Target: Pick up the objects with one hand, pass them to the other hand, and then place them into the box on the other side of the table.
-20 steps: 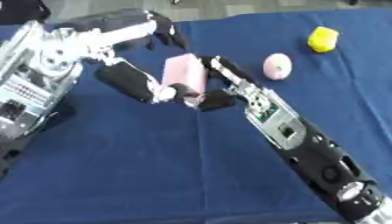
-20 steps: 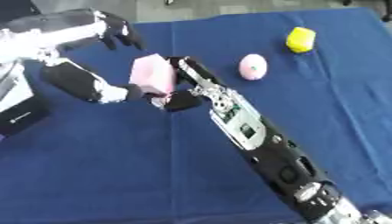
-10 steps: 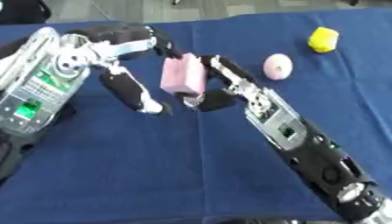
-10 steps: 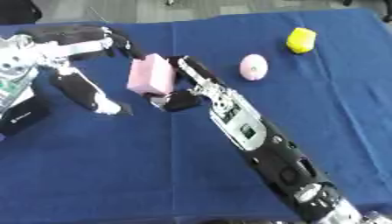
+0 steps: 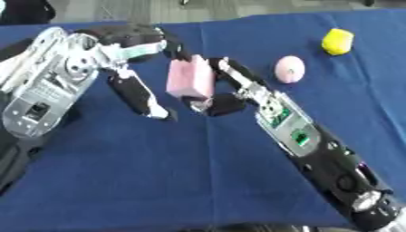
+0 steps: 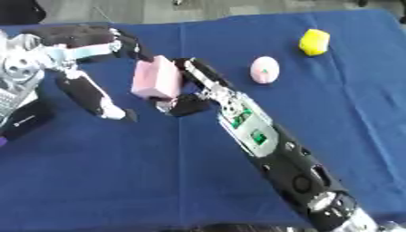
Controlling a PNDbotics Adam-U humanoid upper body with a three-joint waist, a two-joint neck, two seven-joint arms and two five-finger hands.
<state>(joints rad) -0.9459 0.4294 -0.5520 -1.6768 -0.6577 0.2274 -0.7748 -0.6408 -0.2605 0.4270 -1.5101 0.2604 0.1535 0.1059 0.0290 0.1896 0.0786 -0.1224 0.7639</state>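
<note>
A pink block hangs above the blue table, left of centre. My right hand is shut on it, fingers along its right face and thumb under its lower edge. My left hand comes in from the left and is open. Its dark fingers reach the block's top left corner, and its thumb points down to the left of the block, apart from it. A pink egg-shaped object and a yellow object lie on the cloth at the far right. A dark box stands at the left edge, behind my left arm.
My right forearm crosses the table diagonally from the lower right. The table's far edge runs along the top, with grey floor beyond. A dark shape sits past the far left corner.
My left arm has moved only a little, its fingers staying near the pink block's top. My right hand has held the block almost still.
</note>
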